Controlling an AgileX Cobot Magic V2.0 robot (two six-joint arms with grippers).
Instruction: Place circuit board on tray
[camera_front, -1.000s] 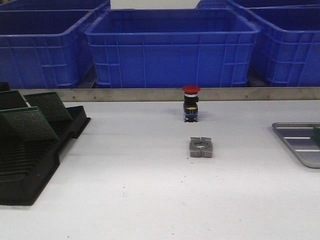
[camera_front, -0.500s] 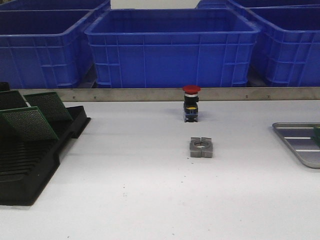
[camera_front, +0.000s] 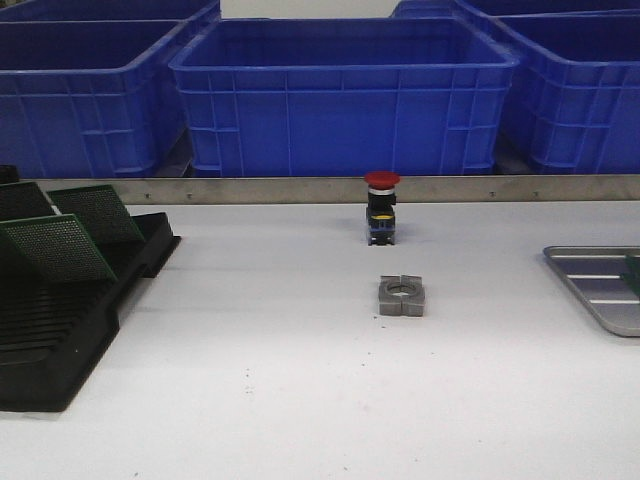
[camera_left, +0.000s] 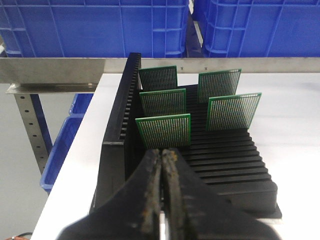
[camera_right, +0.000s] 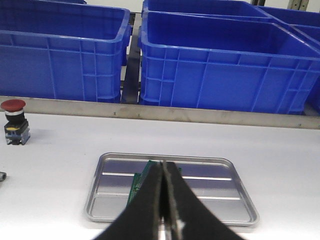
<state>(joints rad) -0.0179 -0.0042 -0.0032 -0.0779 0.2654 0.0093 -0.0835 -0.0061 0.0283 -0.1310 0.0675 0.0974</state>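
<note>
Currently, the left gripper (camera_left: 162, 156) is showing its jaws pressed together with nothing between them, positioned just in front of the black slotted rack (camera_left: 220, 165), which is sitting near the left edge of the white table (camera_front: 260, 350). Five green circuit boards (camera_left: 163, 131) are standing upright in the rack's slots in the left wrist view — three in one column, two in the other. The right gripper (camera_right: 164, 172) is likewise showing its jaws fully closed and empty, hanging over the near part of the tray (camera_right: 235, 197). One circuit board (camera_right: 142, 176) is lying on the tray's ribbed floor, tilted, and partly hidden behind the closed fingers. In the front view the tray (camera_front: 590, 290) is sitting at the table's right edge, cut off by the frame, with a sliver of green showing at its far right. A red-capped push button (camera_front: 382, 207) is standing near the table's rear middle, and a grey metal block with a round hole (camera_front: 402, 296) is lying just in front of it. Blue bins (camera_front: 345, 95) are lining the back — beyond a metal rail.
</note>
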